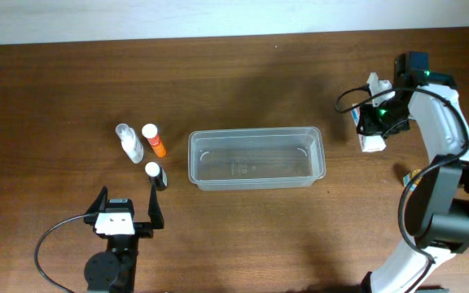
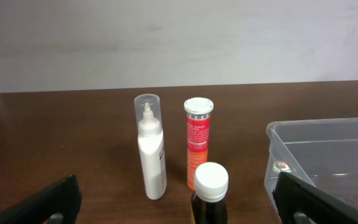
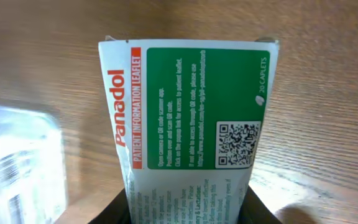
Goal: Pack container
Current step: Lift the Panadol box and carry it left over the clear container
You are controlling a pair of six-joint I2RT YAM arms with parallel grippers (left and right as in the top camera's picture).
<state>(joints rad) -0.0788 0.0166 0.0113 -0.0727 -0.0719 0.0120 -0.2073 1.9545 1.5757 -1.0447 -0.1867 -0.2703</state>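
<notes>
Clear plastic: one container [image 1: 256, 159], mid-table, open side up.
Bottles: three, standing close together just left of the container: a white bottle [image 1: 129, 142] with a clear cap, an orange tube [image 1: 154, 140], a dark bottle [image 1: 155, 174] with a white cap.
Boxes: one Panadol box [image 3: 188, 124], well right of the container.
Left gripper [image 1: 129, 202]: jaws spread wide, near the dark bottle.
Right gripper [image 3: 188, 210]: pinching the Panadol box.
Surface: one dark brown wooden table [image 1: 47, 106].
Room: plain pale wall [image 2: 229, 37] behind.

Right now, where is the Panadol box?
The Panadol box is pinched in the right gripper, filling the right wrist view; overhead, that is right of the clear container.
</notes>
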